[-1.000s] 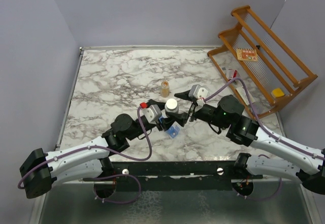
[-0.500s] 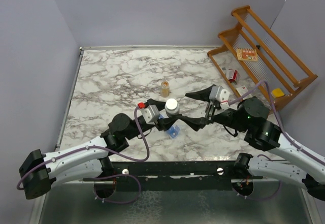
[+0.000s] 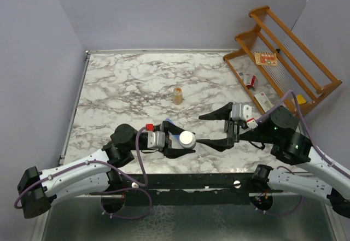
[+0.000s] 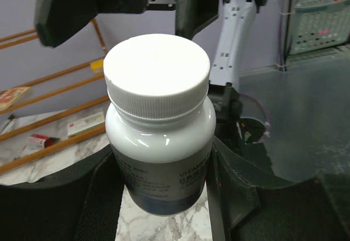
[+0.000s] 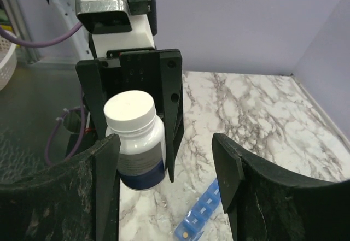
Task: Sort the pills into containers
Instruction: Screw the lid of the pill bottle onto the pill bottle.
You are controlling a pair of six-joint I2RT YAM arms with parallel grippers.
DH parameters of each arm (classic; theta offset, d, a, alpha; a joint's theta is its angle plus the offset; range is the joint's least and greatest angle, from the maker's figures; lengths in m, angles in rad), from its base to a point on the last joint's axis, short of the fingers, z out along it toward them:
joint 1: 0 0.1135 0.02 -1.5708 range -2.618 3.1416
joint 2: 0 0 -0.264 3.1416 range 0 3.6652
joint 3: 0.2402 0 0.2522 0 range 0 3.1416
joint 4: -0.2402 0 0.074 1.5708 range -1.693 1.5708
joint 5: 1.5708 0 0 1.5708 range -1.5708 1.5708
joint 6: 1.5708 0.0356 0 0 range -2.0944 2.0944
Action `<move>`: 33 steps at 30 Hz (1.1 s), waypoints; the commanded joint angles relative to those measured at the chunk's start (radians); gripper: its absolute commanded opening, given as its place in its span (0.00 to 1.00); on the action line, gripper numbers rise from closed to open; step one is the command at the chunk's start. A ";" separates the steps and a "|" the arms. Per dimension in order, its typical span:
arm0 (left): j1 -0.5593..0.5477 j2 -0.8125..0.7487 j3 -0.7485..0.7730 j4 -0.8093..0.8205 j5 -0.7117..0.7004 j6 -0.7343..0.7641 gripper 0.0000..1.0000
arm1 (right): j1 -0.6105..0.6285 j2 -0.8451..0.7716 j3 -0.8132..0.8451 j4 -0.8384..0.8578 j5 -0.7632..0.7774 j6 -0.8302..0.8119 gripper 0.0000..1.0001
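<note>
My left gripper (image 3: pixel 185 140) is shut on a white pill bottle (image 3: pixel 187 138) with a white cap, holding it upright well above the marble. In the left wrist view the bottle (image 4: pixel 158 115) fills the space between the black fingers (image 4: pixel 54 203). My right gripper (image 3: pixel 200 129) stands open just right of the bottle, its jaws facing it and touching nothing. In the right wrist view the bottle (image 5: pixel 134 137) stands beyond the right gripper (image 5: pixel 165 142). The blue containers strip (image 5: pixel 199 219) lies flat on the marble below, with a small tan dot in its nearest compartment.
A small amber bottle (image 3: pixel 178 94) stands alone on the marble table (image 3: pixel 120 82) behind the grippers. A wooden rack (image 3: pixel 284 60) with small packets leans at the right rear corner. Grey walls close in the left and back.
The left gripper has carried the white bottle toward the near edge. The right gripper has drawn back to the right, with its jaws still spread.
</note>
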 commanded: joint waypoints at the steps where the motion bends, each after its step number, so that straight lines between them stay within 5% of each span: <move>1: -0.005 -0.005 0.002 -0.002 0.204 -0.039 0.00 | 0.002 0.010 0.019 -0.041 -0.126 -0.002 0.68; 15: -0.005 0.075 0.004 -0.004 0.210 -0.013 0.00 | 0.002 0.058 -0.011 0.058 -0.357 0.064 0.63; 33: -0.005 0.078 0.004 -0.004 0.226 -0.011 0.00 | 0.001 0.105 -0.040 0.119 -0.382 0.079 0.57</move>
